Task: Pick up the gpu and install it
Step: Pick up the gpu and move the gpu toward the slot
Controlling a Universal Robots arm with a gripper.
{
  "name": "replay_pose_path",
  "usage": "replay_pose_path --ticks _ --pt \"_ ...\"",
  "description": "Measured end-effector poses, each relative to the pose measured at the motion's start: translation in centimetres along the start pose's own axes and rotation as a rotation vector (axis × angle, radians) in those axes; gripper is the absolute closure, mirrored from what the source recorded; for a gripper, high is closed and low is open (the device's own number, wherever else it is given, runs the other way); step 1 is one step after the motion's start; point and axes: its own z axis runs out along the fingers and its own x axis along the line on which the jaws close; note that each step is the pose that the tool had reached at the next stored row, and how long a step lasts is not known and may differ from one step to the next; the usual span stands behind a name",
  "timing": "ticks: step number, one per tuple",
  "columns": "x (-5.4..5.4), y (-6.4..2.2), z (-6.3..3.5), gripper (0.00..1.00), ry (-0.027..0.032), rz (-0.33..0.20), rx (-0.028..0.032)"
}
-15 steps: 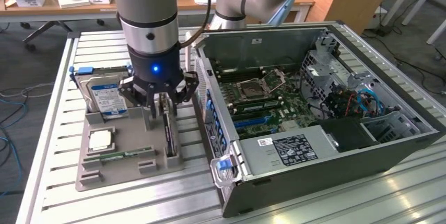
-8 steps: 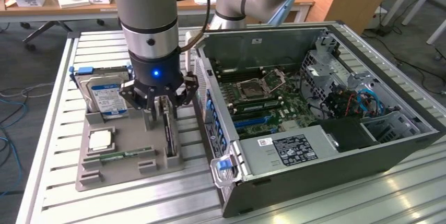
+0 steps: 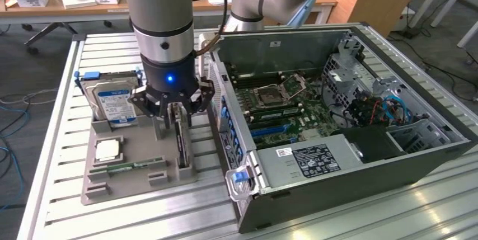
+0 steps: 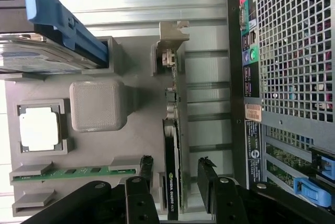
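The wide-spread claw (image 3: 179, 120) straddles the upright gpu (image 4: 171, 187), hemmed between hard drive (image 3: 112, 106) and computer case (image 3: 336, 195).

Thin dark gpu (image 4: 171, 182), upright on edge, slotted in grey tray (image 4: 137, 141)

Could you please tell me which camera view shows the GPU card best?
The wrist view: the thin dark-green GPU card with silver bracket stands on edge in the grey holder, seen along its length between the open fingers. In the exterior view the gripper partly covers it, leaving a dark lower edge.
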Motion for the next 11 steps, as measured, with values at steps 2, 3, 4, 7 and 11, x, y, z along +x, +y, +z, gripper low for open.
replay_pose_path --ticks 2,3,4,7,11 --pt "-0.03 0.0 0.0 0.53 0.0 0.0 -0.0001" --pt "-0.03 0.0 0.0 0.53 0.0001 0.0 -0.0001" --pt "-0.03 0.0 -0.01 0.53 0.0002 0.0 0.0" --pt "-0.04 0.0 0.0 0.53 0.0001 0.0 -0.0001" --pt "-0.03 -0.01 0.49 0.53 -0.0002 0.0 -0.0003"
